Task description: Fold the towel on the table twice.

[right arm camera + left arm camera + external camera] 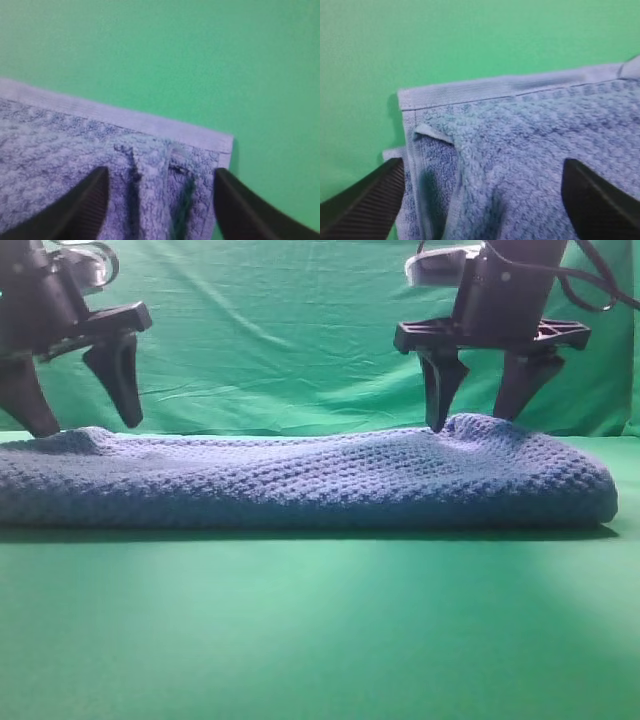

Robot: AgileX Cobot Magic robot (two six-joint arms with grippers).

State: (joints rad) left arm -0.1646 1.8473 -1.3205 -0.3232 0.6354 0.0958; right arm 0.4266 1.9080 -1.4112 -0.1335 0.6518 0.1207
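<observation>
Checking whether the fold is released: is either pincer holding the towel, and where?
Neither. The left pincer and right pincer both stand open over the towel, at its far corners.

Wrinkled green backdrop curtain hanging behind table, creases running across it.

High view low, level, facing towel front-on toward backdrop at 12 o'clock. Wrist views close, looking down; each shares towel corner with it.
</observation>
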